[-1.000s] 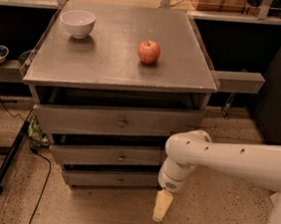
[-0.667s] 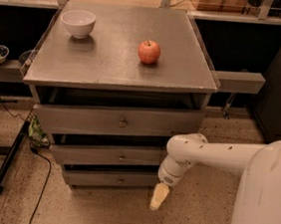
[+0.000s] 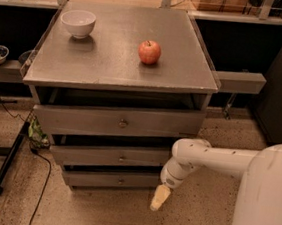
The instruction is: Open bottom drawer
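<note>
The bottom drawer (image 3: 109, 179) is the lowest grey front of the cabinet, with a small round knob (image 3: 120, 180) at its centre. The middle drawer (image 3: 107, 156) and the taller top drawer (image 3: 120, 122) sit above it. My white arm reaches in from the right, and the gripper (image 3: 158, 199) hangs low near the floor. It is just off the bottom drawer's right end, to the right of the knob and apart from it. Its cream fingers point down.
A red apple (image 3: 150, 52) and a white bowl (image 3: 78, 23) rest on the cabinet top (image 3: 111, 61). A black stand leg (image 3: 6, 163) and cable lie on the speckled floor at left. A grey shelf arm (image 3: 237, 82) juts out at right.
The arm has swung left and the gripper has shifted left toward the bottom drawer's right end. The arm's white body now fills more of the lower right.
</note>
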You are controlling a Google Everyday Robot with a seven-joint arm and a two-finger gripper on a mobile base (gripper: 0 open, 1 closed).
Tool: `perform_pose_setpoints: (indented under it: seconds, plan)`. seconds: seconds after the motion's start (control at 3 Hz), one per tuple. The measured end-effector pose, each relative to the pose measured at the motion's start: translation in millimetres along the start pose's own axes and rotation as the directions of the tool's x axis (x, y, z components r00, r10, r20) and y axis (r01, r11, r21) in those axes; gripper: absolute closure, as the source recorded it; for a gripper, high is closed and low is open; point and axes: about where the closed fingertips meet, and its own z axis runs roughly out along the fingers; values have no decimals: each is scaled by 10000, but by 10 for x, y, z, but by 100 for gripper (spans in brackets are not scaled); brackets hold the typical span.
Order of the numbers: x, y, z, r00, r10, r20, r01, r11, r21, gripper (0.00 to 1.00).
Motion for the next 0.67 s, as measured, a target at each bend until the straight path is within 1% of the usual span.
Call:
perform_pose_setpoints:
  seconds: [0.33, 0.67]
  plan:
    - [53, -145, 214, 9978, 263, 605, -250, 9994, -224, 0]
    - [94, -425, 575, 9923, 569, 1104, -485, 9958, -770, 0]
